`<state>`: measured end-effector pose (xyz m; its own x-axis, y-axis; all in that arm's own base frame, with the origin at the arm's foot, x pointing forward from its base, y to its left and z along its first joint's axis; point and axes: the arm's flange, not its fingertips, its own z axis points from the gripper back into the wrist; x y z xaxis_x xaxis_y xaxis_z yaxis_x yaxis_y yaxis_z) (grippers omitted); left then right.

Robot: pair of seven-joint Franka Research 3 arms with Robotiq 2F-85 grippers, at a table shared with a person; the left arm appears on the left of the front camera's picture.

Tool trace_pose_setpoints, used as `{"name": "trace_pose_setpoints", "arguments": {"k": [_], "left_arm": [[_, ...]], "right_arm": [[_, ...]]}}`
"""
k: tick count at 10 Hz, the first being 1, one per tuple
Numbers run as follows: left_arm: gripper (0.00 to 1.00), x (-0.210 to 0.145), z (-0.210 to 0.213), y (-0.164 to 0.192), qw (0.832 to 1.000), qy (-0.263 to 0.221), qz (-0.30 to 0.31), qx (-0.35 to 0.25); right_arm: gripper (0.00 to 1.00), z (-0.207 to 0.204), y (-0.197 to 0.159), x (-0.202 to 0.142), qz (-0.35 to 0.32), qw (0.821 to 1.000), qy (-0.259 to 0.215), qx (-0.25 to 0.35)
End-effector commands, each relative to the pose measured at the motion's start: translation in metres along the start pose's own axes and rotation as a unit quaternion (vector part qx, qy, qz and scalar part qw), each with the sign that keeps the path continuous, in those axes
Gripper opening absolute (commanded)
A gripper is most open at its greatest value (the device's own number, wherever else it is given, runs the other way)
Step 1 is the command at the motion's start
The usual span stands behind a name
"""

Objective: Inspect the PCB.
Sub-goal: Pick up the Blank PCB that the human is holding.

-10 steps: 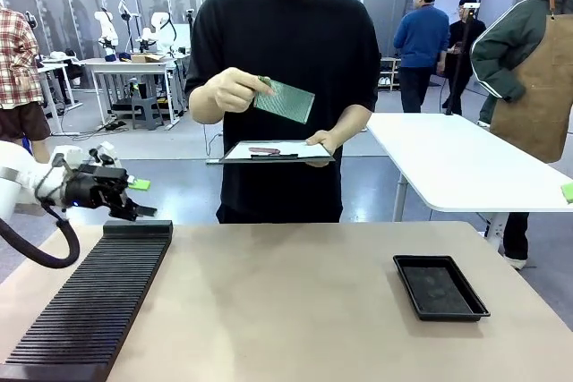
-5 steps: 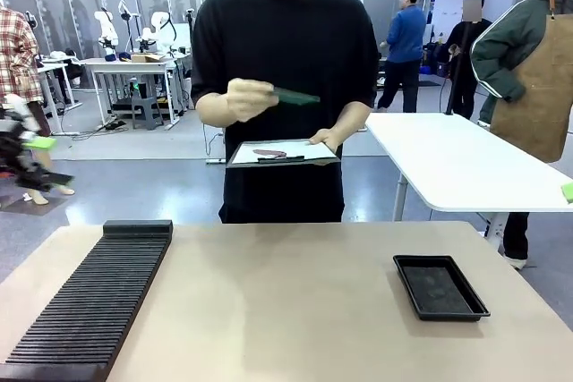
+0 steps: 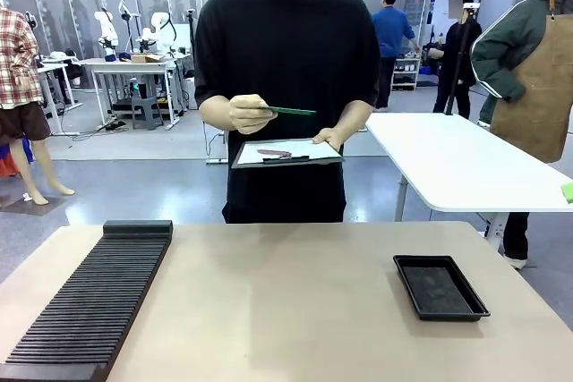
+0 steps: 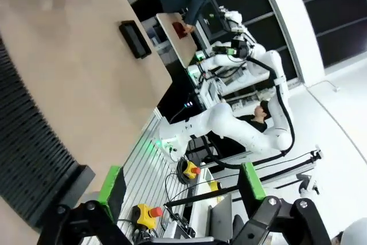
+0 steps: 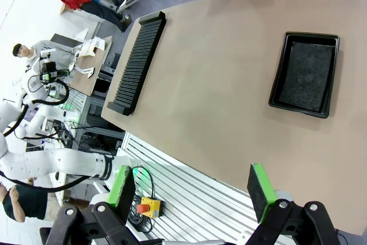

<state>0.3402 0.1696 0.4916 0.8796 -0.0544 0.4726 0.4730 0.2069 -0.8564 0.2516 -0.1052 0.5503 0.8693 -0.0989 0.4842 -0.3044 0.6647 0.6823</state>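
Observation:
Across the table a person holds the PCB (image 3: 293,111), a thin green board, flat and edge-on in one hand (image 3: 250,114) at chest height. It hovers just above the clipboard (image 3: 286,154) held in the person's other hand. My left gripper (image 4: 180,179) is open with nothing between its green pads (image 4: 112,183), off the table's near left corner. My right gripper (image 5: 191,190) is open too and holds nothing; it hangs high over the table's near edge, looking down at the top.
A long black slotted rack (image 3: 89,301) lies on the table's left side, also seen as the rack (image 5: 137,61). A shallow black tray (image 3: 440,286) sits at the right, seen again as the tray (image 5: 307,73). A white table (image 3: 466,167) stands behind at right.
My left arm has pulled back to the left and left the front view. The person has tipped the PCB from facing me to flat and lowered it towards the clipboard.

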Motion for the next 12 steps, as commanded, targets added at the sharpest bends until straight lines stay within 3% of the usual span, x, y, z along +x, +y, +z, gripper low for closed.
{"name": "trace_pose_setpoints", "arguments": {"k": [1,4,6,9,10,12], "left_arm": [[1.00,-0.031,-0.004,-0.018,0.998,-0.021,0.013,0.060],[1.00,-0.042,-0.004,-0.045,0.995,-0.063,-0.014,0.080],[1.00,-0.038,-0.002,-0.057,0.987,-0.053,0.004,0.155],[1.00,-0.024,-0.008,-0.070,0.985,-0.036,-0.007,0.169],[1.00,-0.019,-0.007,-0.069,0.984,-0.051,-0.014,0.169],[1.00,-0.027,-0.003,-0.067,0.987,-0.046,-0.015,0.155]], "right_arm": [[1.00,0.000,0.000,-0.001,0.009,1.000,-0.002,0.007],[1.00,0.000,0.000,-0.001,0.009,1.000,-0.002,0.007],[1.00,0.000,0.000,-0.001,0.009,1.000,-0.002,0.007],[1.00,0.000,0.000,-0.001,0.009,1.000,-0.002,0.007],[1.00,0.000,0.000,-0.001,0.009,1.000,-0.002,0.007],[1.00,0.000,0.000,-0.001,0.009,1.000,-0.002,0.007]]}}
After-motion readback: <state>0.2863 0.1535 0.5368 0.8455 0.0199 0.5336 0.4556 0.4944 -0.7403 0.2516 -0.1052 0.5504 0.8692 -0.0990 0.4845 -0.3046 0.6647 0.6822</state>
